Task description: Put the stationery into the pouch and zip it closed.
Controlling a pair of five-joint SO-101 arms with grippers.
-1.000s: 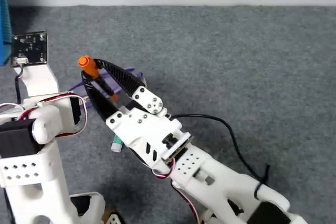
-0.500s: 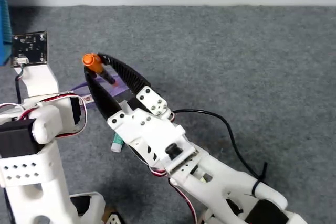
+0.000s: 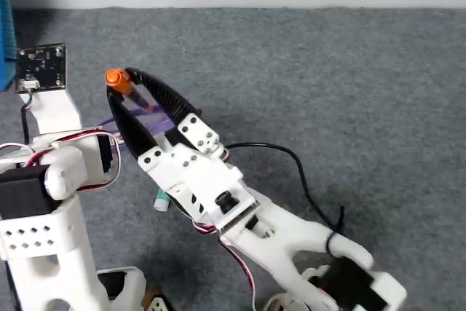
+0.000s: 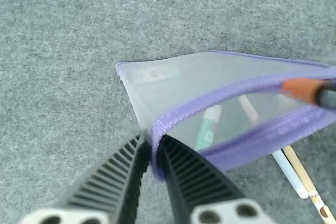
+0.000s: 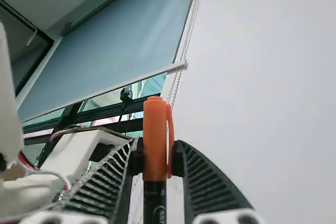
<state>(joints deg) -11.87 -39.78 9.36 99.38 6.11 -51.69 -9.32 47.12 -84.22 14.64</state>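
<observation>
We find the left gripper clamped on the rim of the open pouch, which it holds above the table. The right gripper pinches an orange-capped pen near its mouth. Insertion and zipping, we judge, are outstanding.

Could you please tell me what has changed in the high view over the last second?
The right arm swung its forearm and wrist leftward, and the right gripper carried the orange-capped pen, still clamped, slightly farther away over the pouch. The left arm, the pouch and the teal-tipped pen stayed put.
</observation>
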